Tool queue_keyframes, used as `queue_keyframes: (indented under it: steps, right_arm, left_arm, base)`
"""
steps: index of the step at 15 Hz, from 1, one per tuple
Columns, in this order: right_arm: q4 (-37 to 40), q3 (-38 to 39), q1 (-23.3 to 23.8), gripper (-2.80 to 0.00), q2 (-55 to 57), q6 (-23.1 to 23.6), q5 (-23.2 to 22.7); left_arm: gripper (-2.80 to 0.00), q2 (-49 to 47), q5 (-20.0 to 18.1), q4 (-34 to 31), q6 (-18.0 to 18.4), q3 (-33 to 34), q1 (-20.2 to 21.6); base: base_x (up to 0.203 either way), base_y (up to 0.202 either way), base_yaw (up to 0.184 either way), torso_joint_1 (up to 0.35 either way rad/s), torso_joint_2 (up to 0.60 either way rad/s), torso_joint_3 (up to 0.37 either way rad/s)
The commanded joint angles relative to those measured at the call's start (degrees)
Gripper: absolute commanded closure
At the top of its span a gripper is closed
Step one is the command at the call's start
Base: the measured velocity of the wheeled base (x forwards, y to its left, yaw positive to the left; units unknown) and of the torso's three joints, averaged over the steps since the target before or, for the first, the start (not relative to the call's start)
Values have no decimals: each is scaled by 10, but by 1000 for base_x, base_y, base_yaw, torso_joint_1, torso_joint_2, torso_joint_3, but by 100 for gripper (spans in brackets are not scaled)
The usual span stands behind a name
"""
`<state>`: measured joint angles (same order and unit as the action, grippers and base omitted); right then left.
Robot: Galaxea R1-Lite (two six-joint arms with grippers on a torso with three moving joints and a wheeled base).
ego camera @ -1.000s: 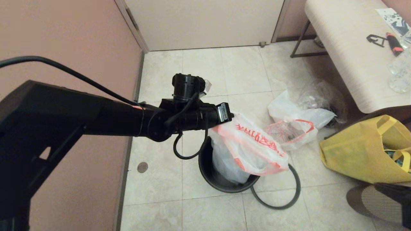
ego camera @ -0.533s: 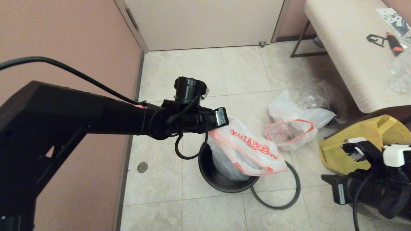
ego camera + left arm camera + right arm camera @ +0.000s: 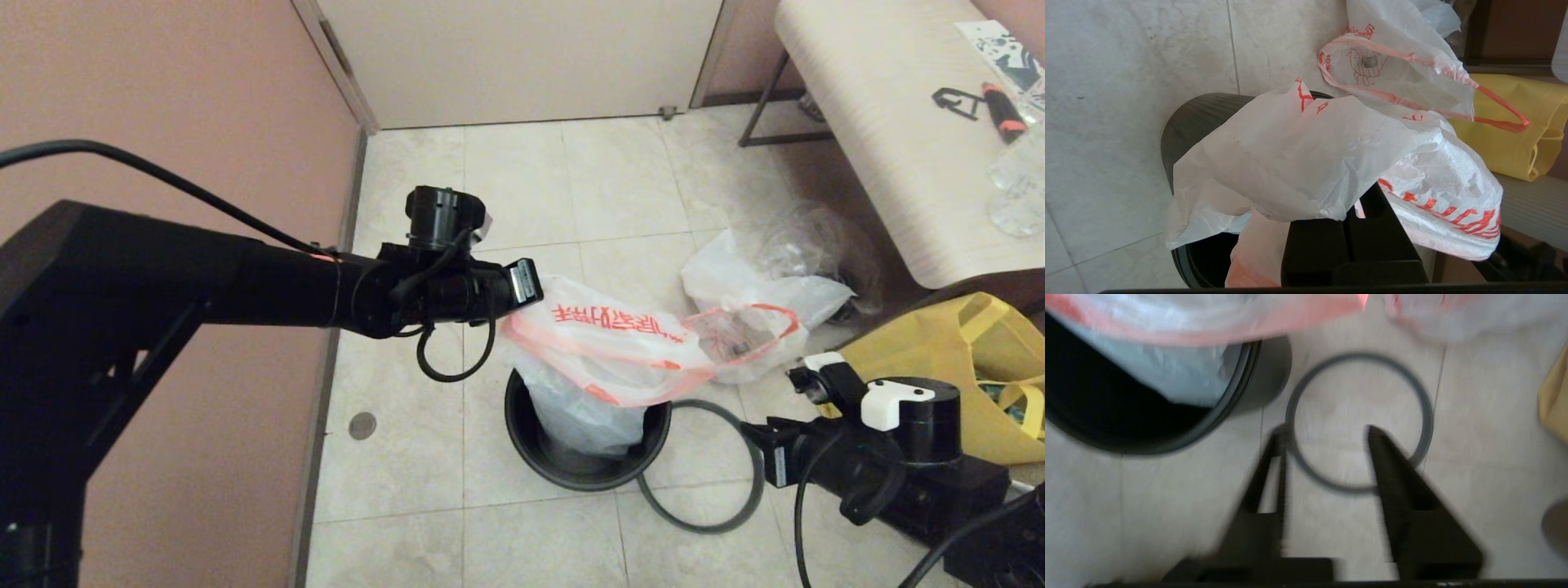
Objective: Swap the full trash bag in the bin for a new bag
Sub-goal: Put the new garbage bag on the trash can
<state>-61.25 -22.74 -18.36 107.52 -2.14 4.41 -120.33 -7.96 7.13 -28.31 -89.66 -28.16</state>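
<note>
I had L fingers [image 3: 1347, 228] clenched on new bag [image 3: 608, 347] over the bin [image 3: 531, 445], R fingers [image 3: 1327, 435] spread above ring [image 3: 1423, 416] beside bin.

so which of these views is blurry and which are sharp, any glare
Right wrist view: motion-smeared, the open right gripper, grey ring and bin all soft-edged. Left wrist view: sharp, creases of the new bag crisp. Head view: sharp, floor evenly lit, no strong glare, soft shadow under the bench.

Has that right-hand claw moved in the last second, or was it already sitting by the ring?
Yes. The right gripper, only at the right edge of the head view a second ago, has swung in from the lower right toward the dark-grey ring on the floor.
</note>
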Motion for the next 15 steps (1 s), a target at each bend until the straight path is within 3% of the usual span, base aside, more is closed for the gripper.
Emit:
queue_keyframes:
  steps: [1,5,8,10,15]
  right_arm:
    - [-51,-2,4,-280,44,5,-2]
    - [-226,-41,29,-280,181,66,-36]
    - [-257,-132,55,-280,224,99,-77]
    - [-225,-201,64,-280,226,102,-91]
    - [-53,-340,45,-280,219,102,-126]
  left_arm:
    - [0,0,0,1,-2,4,6]
    - [0,1,0,0,1,6,11]
    - [0,1,0,0,1,8,13]
    - [0,2,0,0,1,11,16]
    - [0,9,0,-15,2,18,37]
  base:
    - [0,0,0,0,0,0]
    - [0,0,0,0,0,0]
    - [0,0,0,0,0,0]
    - [0,0,0,0,0,0]
    - [0,0,0,0,0,0]
